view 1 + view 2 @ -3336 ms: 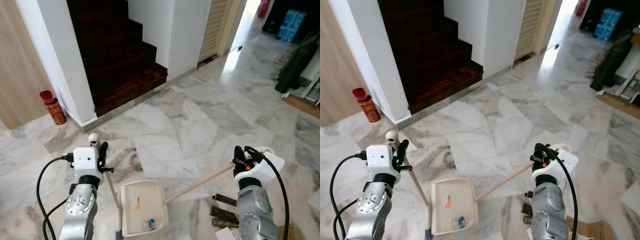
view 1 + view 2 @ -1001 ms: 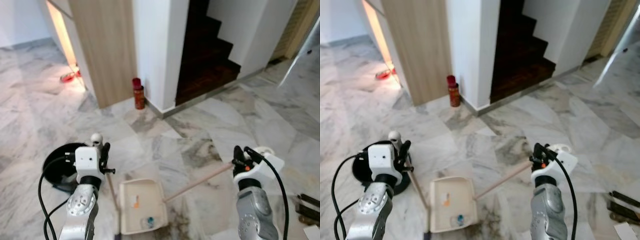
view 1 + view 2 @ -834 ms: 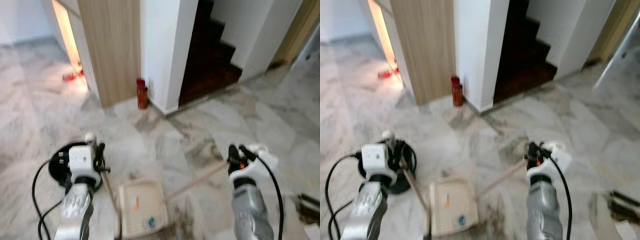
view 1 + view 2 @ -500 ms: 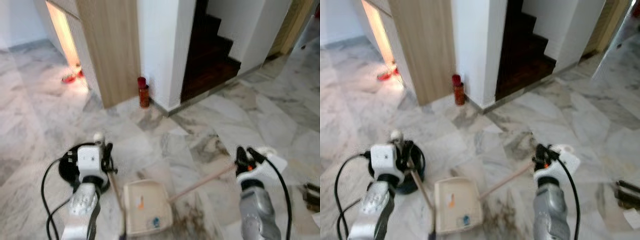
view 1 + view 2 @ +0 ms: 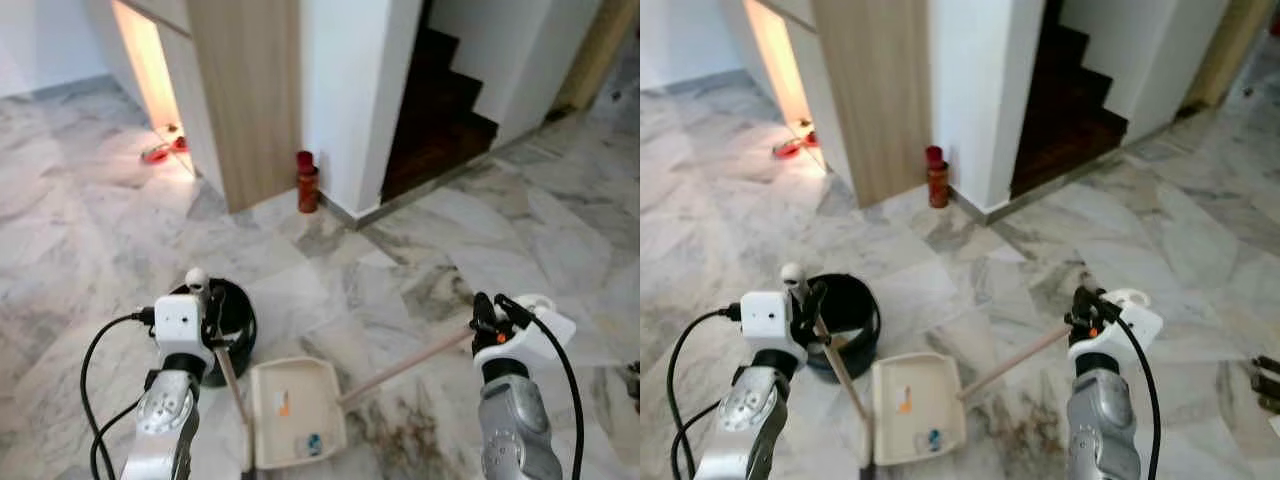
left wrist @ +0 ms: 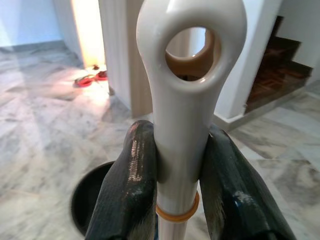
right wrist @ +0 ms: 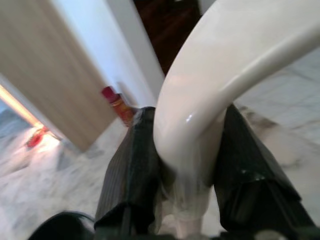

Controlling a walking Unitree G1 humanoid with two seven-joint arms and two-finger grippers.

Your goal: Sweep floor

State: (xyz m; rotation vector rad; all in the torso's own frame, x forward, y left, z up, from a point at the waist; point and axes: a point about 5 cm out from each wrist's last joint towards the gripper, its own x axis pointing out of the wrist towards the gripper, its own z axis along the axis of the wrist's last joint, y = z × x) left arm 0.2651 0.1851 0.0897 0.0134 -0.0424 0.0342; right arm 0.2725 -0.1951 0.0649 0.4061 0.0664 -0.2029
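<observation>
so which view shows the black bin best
The right eye view: the black bin sits nearly whole on the marble floor beside the left gripper, rim and wall both visible. In the left eye view the left gripper covers much of it. The left wrist view catches a dark arc low behind the broom handle; the right wrist view, a dark corner.

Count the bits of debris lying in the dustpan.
2: an orange scrap near the middle of the dustpan, at, and a small blue-and-clear piece near its lower edge, at. Finer dust may be too small to make out.
</observation>
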